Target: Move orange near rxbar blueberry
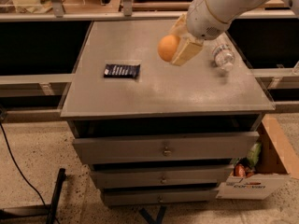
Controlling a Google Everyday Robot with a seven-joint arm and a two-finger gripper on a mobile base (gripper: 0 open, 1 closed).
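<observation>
The orange (167, 47) is held in the air above the middle of the grey tabletop (163, 85), with my gripper (175, 45) shut on it; one cream finger (187, 52) shows on its right side. The rxbar blueberry (121, 71), a flat dark navy wrapper with white lettering, lies on the left part of the top. The orange hangs to the right of the bar, about a bar's length away from its right end. My white arm reaches in from the upper right.
A clear plastic water bottle (222, 55) lies on its side at the right of the tabletop, just beyond the arm. Drawers (163, 150) sit below the top. A cardboard box (261, 171) with packets stands on the floor at the right.
</observation>
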